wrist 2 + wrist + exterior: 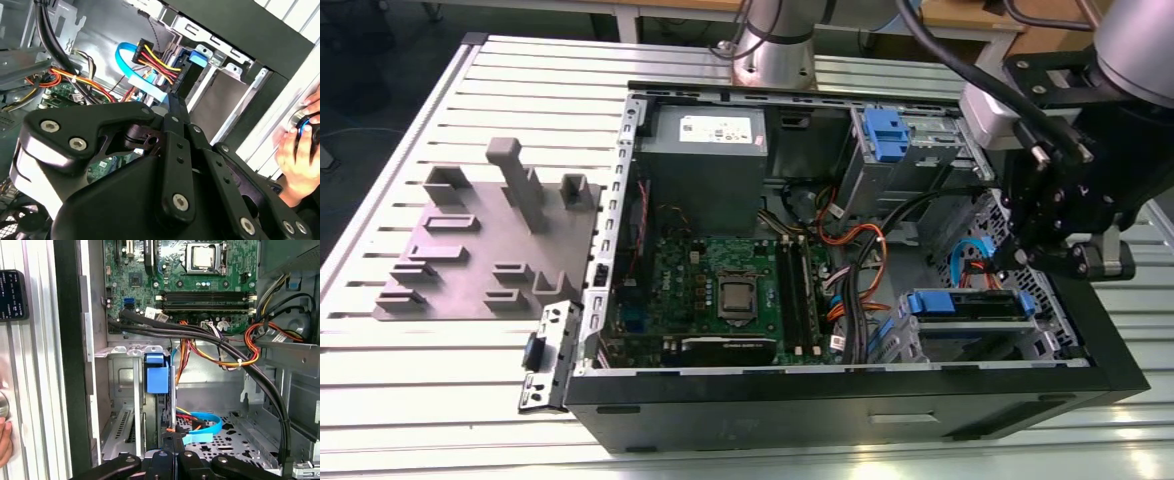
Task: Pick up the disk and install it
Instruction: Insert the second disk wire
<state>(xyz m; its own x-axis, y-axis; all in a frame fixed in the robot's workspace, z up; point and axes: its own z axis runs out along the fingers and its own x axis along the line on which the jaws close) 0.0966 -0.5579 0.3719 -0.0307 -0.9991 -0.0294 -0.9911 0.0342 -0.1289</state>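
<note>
So the disk [967,303] is sitting in the lower drive cage of the open computer case [854,405], in the corner on the exterior view's right, near the front edge. It stands on edge with the narrow side of its blue carrier frame facing up. In the first wrist view you see it edge-on [158,374], slotted between the cage's metal rails. In the second wrist view the blue tab [197,55] pokes out at the cage rim. The gripper [1021,262] hangs right above that corner, with the arm coming in from the exterior view's upper right and the wrist angled down into the case. Its two fingers are pinched together with nothing clamped between them in both wrist views [172,102] [172,442]. The tips sit just by the disk's cable end, near the blue flat cable [205,430] and the red and yellow wires. I can't tell if they actually touch the disk. Further in is the motherboard [720,290]. Outside the case, a grey fixture plate [480,250] lies on the slatted table [454,400], and a person's hand [300,150] rests on the table beside the case wall.
</note>
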